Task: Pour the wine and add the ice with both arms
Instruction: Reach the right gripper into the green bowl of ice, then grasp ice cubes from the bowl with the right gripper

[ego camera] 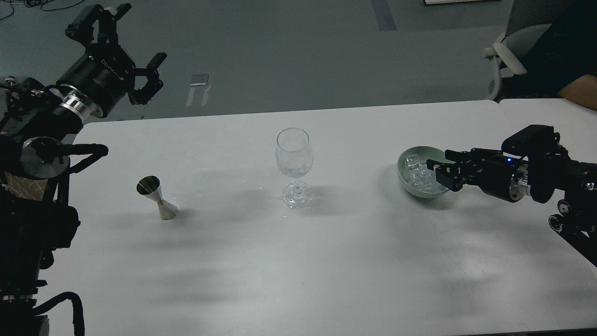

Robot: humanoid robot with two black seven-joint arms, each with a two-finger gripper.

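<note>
A clear wine glass (293, 156) stands upright mid-table. A steel jigger (156, 198) stands to its left. A pale green bowl (405, 184) on the right holds several clear ice cubes (416, 173). My right gripper (434, 171) is open, slanting down over the bowl's right rim, with its fingertips at the ice. My left gripper (139, 36) is open and empty, raised high beyond the table's far left corner, well away from the jigger. No stream of wine shows. Whether the jigger or the glass holds liquid cannot be told.
The white table (298, 261) has a seam to a second table (536, 112) at the right. A chair (510, 51) and a person's arm (578, 91) are at the far right. A few droplets lie between the jigger and the glass.
</note>
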